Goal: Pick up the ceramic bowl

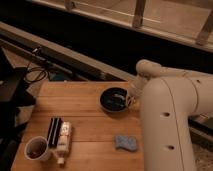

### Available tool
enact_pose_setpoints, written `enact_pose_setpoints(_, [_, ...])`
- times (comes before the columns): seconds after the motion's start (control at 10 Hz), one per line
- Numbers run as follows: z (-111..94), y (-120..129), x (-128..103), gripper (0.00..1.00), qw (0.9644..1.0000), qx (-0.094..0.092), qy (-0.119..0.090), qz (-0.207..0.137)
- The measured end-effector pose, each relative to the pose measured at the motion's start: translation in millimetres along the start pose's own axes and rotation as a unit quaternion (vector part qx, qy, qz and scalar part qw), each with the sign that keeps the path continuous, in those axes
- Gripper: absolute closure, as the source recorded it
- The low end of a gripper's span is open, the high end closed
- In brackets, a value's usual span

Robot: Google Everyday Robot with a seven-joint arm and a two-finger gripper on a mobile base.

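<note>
Dim room, with a railing and a dark ledge running behind a wooden table (80,107). The ceramic bowl (114,100) is tipped, its right rim lifted, at the table's far right part, its mouth facing up; being round, it has no long axis to report. Inside it are whitish marks, and I cannot say whether they are contents or glaze. The white arm (167,115) bends down over the table's right edge, and the gripper (132,94) is at the bowl's right rim, nearly closed on it and still closing. At the near left corner stands a white mug (37,148), upright, brown inside. Just beside it lie a white tube (63,140) and a dark flat object (53,131), both lengthwise front to back. A blue sponge (125,142) lies near the front edge, well apart from the bowl.
</note>
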Motion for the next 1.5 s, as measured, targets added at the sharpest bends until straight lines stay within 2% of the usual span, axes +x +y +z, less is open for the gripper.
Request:
enact_pose_setpoints(0.4, [-8, 17, 12, 0.87, 0.9997, 0.012, -0.002, -0.019])
enact_pose_setpoints(0.9, [-36, 40, 28, 0.87, 0.9987, 0.026, -0.004, -0.043])
enact_pose_setpoints(1.1, [-47, 56, 35, 0.87, 0.9982, 0.031, -0.005, -0.052])
enact_pose_setpoints(1.5, [-59, 70, 41, 0.87, 0.9974, 0.038, -0.007, -0.060])
